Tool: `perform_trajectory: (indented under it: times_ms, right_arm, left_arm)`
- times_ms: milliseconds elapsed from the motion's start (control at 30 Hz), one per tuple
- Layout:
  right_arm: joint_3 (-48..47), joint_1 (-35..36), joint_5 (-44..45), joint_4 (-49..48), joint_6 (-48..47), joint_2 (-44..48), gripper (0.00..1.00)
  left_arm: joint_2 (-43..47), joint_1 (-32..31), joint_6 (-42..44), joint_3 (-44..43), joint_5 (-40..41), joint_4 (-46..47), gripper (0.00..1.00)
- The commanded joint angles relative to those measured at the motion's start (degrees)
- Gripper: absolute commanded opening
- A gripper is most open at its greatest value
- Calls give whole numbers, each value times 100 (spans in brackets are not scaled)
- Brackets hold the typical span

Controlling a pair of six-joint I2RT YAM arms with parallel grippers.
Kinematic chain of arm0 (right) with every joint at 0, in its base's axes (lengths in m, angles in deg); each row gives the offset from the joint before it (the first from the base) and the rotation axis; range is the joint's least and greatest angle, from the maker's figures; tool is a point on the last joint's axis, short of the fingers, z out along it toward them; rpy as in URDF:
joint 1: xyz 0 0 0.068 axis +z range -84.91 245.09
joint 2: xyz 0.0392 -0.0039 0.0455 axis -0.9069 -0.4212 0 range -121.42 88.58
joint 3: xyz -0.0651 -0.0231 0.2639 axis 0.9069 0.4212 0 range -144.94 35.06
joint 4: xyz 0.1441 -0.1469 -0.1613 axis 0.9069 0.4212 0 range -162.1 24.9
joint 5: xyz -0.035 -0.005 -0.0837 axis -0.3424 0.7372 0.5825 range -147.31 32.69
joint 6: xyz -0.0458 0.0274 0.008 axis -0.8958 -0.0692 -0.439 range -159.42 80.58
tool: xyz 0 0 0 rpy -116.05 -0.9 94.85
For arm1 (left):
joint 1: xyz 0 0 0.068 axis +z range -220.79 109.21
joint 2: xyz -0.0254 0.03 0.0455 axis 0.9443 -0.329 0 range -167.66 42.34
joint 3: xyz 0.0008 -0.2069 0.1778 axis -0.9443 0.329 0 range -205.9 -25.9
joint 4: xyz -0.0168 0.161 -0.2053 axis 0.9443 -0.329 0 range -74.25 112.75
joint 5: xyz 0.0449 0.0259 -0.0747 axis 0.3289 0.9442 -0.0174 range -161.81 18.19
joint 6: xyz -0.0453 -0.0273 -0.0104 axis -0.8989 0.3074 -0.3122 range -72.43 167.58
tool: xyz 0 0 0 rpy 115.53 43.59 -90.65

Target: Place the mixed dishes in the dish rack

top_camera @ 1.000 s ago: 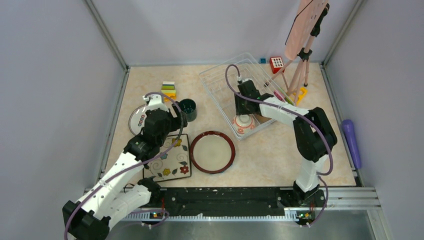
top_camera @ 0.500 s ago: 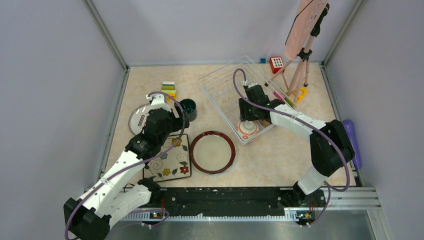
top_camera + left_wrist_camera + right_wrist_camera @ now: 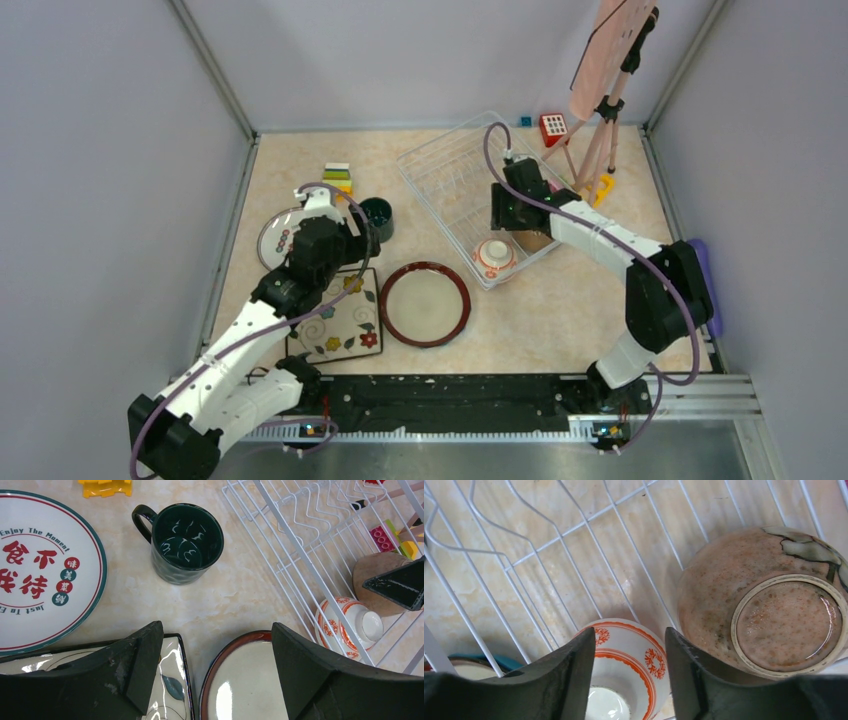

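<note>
My right fingers (image 3: 630, 632) hang open over the orange bowl (image 3: 494, 257), which sits bottom-up beside the brown bowl (image 3: 764, 600) in the rack (image 3: 440, 170). My left fingers (image 3: 215, 630) are open and empty above the counter (image 3: 560, 300), the mug (image 3: 186, 542) just ahead.

The white red-marked plate (image 3: 35, 565) is cut off by the left wrist view's left edge. From above, the brown bowl (image 3: 530, 242) is mostly hidden by the right arm (image 3: 590, 235).

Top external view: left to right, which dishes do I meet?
White red-marked plate, teal mug, red-rimmed cream plate, orange bowl, brown bowl. Square floral plate omitted: it spans the first two.
</note>
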Motion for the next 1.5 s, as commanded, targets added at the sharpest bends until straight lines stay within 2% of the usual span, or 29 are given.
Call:
perform_trajectory:
  times_ms: [0, 67, 133, 433, 500, 533, 567, 633, 700, 833, 1033, 1233, 1433, 1467]
  right_arm:
    - [-362, -24, 249, 29, 27, -160, 47]
    - [-339, -41, 320, 93, -19, -189, 40]
    - [-271, -43, 404, 166, -110, -190, 38]
    - [129, -154, 567, 392, -210, -124, 42]
    - [214, -175, 523, 395, -204, -112, 53]
    - [233, -183, 484, 404, -205, -116, 64]
    - [245, -184, 468, 406, -207, -127, 72]
    - [282, -192, 408, 401, -197, -125, 80]
    - [312, -206, 359, 371, -183, -85, 83]
    - [249, -210, 335, 395, -180, 70, 82]
    - [-21, -210, 297, 523, -85, 319, 70]
    - [-173, -210, 403, 454, 130, 445, 70]
    - [-288, -209, 253, 175, 318, 632, 50]
    - [-314, -209, 207, 145, 320, 659, 49]
  left_arm:
    - [-2, 30, 14, -91, -100, 313, 84]
    - [15, 31, 21, -87, -94, 300, 84]
    - [23, 30, 22, -78, -83, 289, 84]
    - [38, 29, 52, -74, -86, 288, 85]
    - [36, 28, 49, -57, -83, 284, 85]
    - [46, 32, 49, -52, -79, 279, 85]
    - [50, 27, 49, -45, -76, 278, 85]
    - [67, 34, 49, -30, -75, 268, 85]
    - [78, 26, 42, -23, -60, 269, 85]
    - [91, 29, 40, -36, -61, 271, 85]
    - [78, 26, 23, -30, -91, 282, 85]
    - [87, 28, 23, -21, -72, 287, 85]
    - [101, 26, 14, -32, -41, 247, 85]
    - [109, 27, 18, -35, -23, 237, 85]
